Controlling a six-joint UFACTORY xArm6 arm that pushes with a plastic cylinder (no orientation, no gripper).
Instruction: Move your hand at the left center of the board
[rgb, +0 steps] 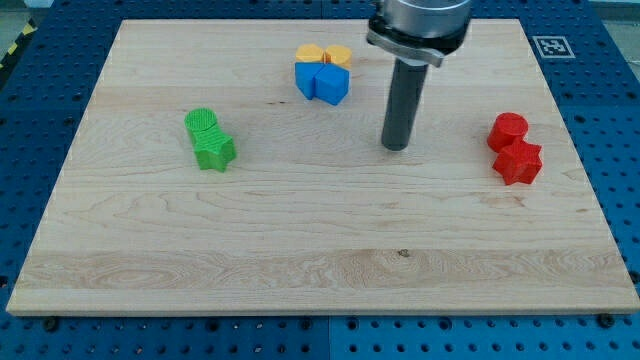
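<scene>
My tip (397, 147) rests on the wooden board (300, 250) right of centre, below and to the right of the blue blocks and well left of the red ones. Two green blocks stand touching at the view's left: a cylinder (202, 125) and a star shape (217, 152). Near the top centre, two blue blocks (322, 81) sit against two orange-yellow blocks (324, 54) behind them. At the view's right a red cylinder (508, 131) touches a red star-like block (518, 161).
The board lies on a blue perforated table (40, 80). A black and white marker tag (548, 45) sits at the board's top right corner.
</scene>
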